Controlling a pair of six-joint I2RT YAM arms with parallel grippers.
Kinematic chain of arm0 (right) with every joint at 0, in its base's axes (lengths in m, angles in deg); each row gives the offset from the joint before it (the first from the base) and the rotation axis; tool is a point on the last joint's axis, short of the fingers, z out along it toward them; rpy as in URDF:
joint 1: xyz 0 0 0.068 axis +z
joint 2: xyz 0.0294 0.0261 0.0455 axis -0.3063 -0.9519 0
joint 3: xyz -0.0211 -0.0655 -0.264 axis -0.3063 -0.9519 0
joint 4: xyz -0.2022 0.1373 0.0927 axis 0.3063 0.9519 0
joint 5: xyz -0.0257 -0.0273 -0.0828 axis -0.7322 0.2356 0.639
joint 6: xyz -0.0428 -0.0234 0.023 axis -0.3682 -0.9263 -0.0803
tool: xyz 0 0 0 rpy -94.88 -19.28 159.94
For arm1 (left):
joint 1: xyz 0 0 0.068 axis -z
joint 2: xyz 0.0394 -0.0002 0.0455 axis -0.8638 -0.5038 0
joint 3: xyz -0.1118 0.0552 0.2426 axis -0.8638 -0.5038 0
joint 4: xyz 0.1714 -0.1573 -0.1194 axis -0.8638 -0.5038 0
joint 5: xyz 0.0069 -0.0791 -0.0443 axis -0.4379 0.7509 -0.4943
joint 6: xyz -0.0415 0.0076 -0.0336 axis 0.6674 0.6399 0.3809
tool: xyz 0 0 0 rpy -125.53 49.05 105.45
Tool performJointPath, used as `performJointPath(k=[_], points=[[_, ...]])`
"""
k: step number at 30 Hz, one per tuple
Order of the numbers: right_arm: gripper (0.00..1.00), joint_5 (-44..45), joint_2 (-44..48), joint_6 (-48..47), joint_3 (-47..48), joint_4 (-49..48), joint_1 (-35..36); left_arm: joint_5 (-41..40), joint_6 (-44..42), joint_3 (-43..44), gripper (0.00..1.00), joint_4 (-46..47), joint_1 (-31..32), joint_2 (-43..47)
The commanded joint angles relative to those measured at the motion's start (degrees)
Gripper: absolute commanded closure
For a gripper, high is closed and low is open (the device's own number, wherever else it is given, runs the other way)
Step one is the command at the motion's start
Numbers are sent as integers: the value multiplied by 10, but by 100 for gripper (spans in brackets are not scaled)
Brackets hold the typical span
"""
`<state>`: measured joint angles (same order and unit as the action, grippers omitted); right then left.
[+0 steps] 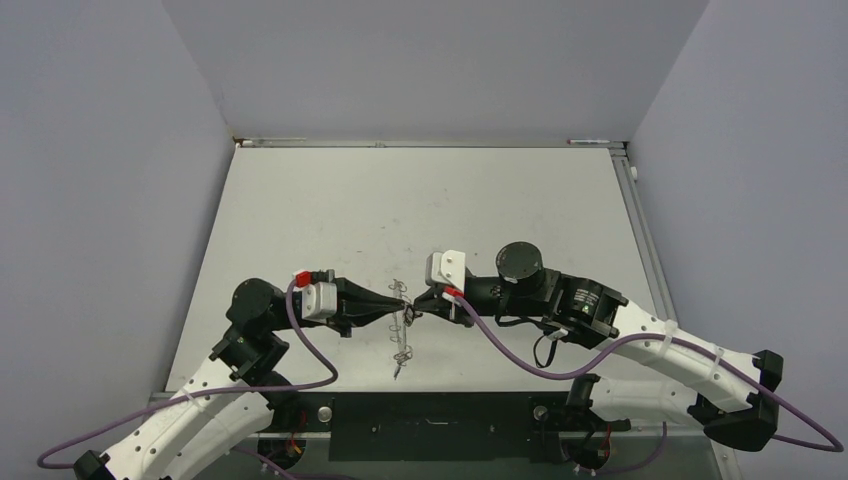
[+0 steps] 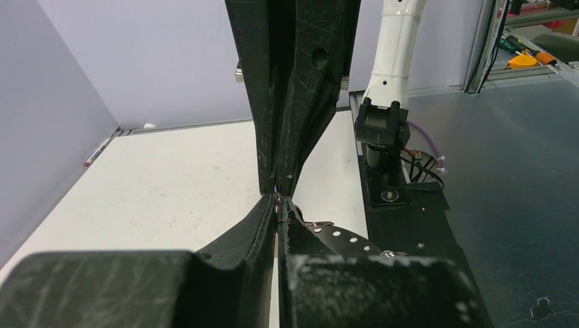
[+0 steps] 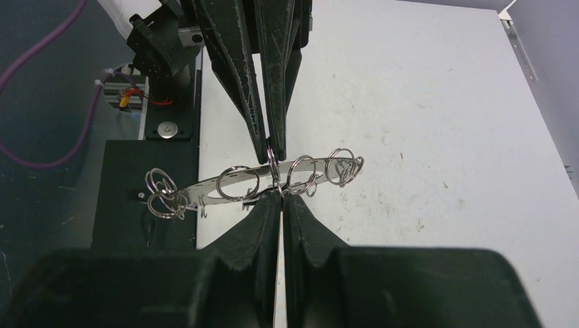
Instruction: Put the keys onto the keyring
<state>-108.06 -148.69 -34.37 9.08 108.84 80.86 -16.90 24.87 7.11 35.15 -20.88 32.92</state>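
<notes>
The keyring [image 1: 403, 330] is a flat grey metal band rimmed with thin wire loops, held off the white table between the two arms. In the right wrist view the keyring [image 3: 232, 183] runs nearly edge-on from left to right. My left gripper [image 3: 273, 156] comes down from the top there, shut on a wire loop at the band's upper edge. My right gripper [image 3: 280, 195] is shut on a small loop at the lower edge, tip to tip with the left one. In the left wrist view the keyring [image 2: 338, 234] shows beside my left gripper [image 2: 278, 203]. The keys are hidden.
The black base plate [image 1: 430, 425] lies along the near edge of the table [image 1: 420, 200], beyond the ring's end. Purple cables [image 1: 320, 370] loop beside both arms. Grey walls close in the left, right and far sides.
</notes>
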Motion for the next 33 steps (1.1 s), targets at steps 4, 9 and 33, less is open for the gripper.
performJointPath(k=[4,9,33], points=[[95,-3,18,27,-22,-45,-11,-2,5,6,100,46,-3,10],[74,-10,12,24,-18,-44,-11,-2,6,6,100,46,-3,10],[67,-70,-1,-8,2,-80,-12,1,6,5,100,44,-3,14]])
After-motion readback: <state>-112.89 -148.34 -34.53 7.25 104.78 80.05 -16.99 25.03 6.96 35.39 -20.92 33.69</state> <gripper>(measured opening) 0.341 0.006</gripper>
